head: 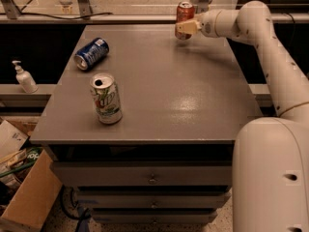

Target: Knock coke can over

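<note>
The coke can [184,11] is red-orange with a silver top. It is held upright just above the far edge of the grey table [159,86], right of centre. My gripper [185,28] is at the end of the white arm that reaches in from the right. It sits right in front of the can's lower half and hides part of it. It is gripping the can.
A dark blue can [91,53] lies on its side at the far left of the table. A white-and-green 7UP can [105,98] stands upright near the front left. A soap dispenser [24,77] stands on a ledge to the left, and a cardboard box [26,197] is on the floor.
</note>
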Controlling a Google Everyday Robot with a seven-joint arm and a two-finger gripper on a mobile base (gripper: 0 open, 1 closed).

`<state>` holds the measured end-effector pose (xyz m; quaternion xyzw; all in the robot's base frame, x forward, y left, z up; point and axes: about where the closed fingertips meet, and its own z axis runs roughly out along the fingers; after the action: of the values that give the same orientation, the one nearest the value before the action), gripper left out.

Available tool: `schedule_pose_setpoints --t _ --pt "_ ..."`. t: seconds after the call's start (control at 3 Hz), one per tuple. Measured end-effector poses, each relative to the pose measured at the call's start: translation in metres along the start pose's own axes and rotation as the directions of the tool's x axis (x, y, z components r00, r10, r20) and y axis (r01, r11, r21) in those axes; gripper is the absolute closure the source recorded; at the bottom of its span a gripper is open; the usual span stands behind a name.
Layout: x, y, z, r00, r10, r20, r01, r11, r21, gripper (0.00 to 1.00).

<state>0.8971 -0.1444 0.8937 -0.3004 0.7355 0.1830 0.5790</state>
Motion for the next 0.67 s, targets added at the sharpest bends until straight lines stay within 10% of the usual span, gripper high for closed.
schedule_pose_setpoints --t 0.67 --pt "-0.022 0.036 -0.070 0.998 -0.053 -0.025 0.048 0.9825 -0.180 1.00"
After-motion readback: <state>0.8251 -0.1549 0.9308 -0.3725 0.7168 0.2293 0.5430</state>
